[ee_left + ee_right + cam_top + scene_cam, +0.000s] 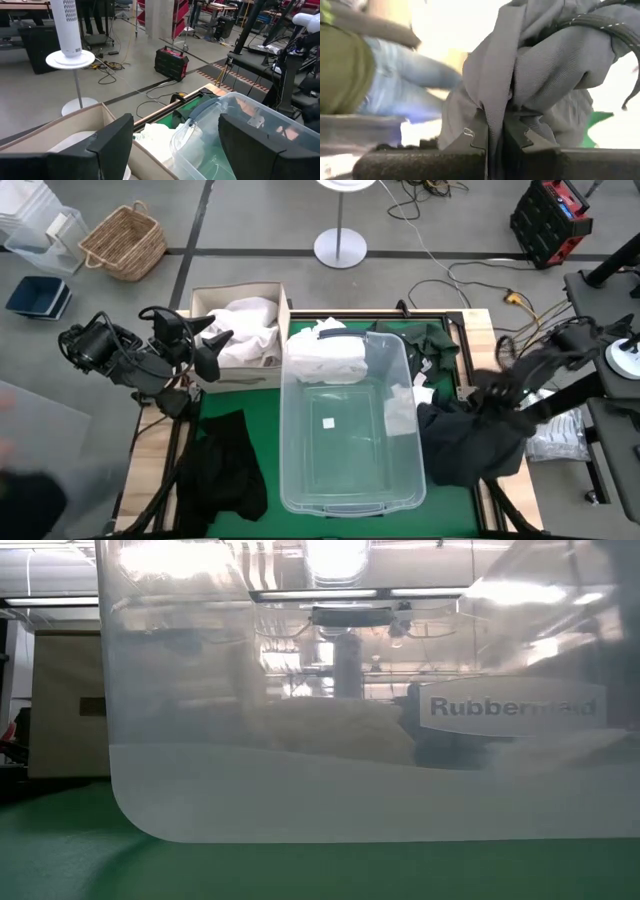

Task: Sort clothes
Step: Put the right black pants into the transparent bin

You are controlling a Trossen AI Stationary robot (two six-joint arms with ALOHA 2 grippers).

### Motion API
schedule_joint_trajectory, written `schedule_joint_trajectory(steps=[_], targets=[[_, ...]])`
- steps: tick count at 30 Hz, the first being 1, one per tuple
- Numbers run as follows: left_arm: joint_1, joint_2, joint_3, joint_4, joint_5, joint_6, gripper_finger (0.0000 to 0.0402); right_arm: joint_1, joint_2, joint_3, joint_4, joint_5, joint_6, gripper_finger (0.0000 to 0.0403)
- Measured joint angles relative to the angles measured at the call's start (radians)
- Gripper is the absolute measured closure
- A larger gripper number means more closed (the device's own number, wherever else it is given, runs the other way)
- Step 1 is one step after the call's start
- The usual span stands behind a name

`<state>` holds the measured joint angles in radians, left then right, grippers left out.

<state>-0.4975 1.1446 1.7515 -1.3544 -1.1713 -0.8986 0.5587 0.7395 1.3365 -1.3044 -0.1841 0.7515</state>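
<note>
My right gripper is shut on a dark garment at the table's right edge; in the right wrist view the cloth looks grey. My left gripper is open and empty, above the left wall of the beige cardboard box, which holds white clothes. In the left wrist view its fingers stand wide apart. A white garment lies behind the far end of the clear tub. A black garment lies on the green mat at the near left. A dark green garment lies at the far right. My right gripper pinches a bunched fold of the dark garment between its two fingers, several layers together. The cloth bulges out beyond the fingertips. In the high view the rest of the garment hangs over the table's right edge, toward the near side of the gripper.
The clear tub fills the table's middle and blocks the low view. A wicker basket and a lamp base stand on the floor beyond the table. A person in jeans shows in the right wrist view.
</note>
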Motion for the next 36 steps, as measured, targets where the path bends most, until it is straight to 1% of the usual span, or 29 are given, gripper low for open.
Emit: schedule_joint_trajectory(steps=[6, 9, 12, 17, 22, 26, 32, 36], targets=[[0.0, 0.001, 0.0, 0.0, 0.0, 0.0, 0.0135, 0.0, 0.002, 0.146, 0.043, 0.133, -0.075, 0.039], [0.0, 0.005, 0.0, 0.0, -0.008, 0.0, 0.0135, 0.0, 0.0, 0.198, 0.138, 0.203, -0.161, 0.039], [0.0, 0.011, 0.0, 0.0, -0.036, 0.0, 0.0135, 0.0, 0.001, 0.234, 0.254, 0.246, -0.27, 0.039], [0.0, 0.014, 0.0, 0.002, -0.054, 0.0, 0.0135, 0.0, 0.005, 0.243, 0.5, 0.294, -0.488, 0.039], [0.0, 0.016, 0.0, 0.028, -0.084, 0.0, 0.0135, 0.0, 0.034, 0.244, 0.695, 0.39, -0.688, 0.039], [0.0, 0.016, 0.0, 0.035, -0.127, -0.004, 0.0135, 0.0, 0.075, 0.244, 0.845, 0.468, -0.834, 0.039], [0.0, 0.016, 0.0, 0.041, -0.131, -0.011, 0.0135, -0.001, 0.143, 0.243, 1.036, 0.519, -0.955, 0.039], [0.0, 0.021, 0.0, 0.054, -0.132, -0.011, 0.0135, -0.004, 0.183, 0.243, 1.106, 0.533, -0.972, 0.039]])
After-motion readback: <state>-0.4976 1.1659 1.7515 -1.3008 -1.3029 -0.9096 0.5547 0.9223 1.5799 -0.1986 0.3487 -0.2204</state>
